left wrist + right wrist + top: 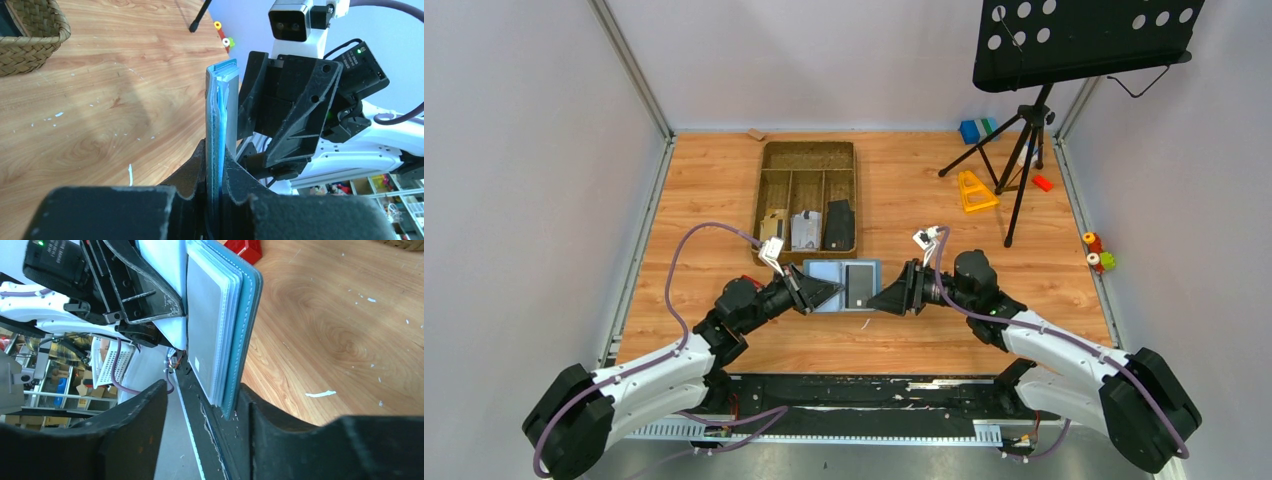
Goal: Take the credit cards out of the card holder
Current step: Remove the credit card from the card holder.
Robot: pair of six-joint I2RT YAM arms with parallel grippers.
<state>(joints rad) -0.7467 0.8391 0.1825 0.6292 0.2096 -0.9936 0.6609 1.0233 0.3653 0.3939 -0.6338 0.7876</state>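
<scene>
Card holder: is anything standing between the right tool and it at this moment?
Nothing visible does. The card holder has one edge clamped in the left tool, and its opposite edge already sits inside the open right tool, with a gap on one side in the right wrist view.

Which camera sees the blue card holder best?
The top camera: the card holder is open, both halves showing. The left wrist view shows only its thin edge; the right wrist view shows its cover and clear pockets side-on.
</scene>
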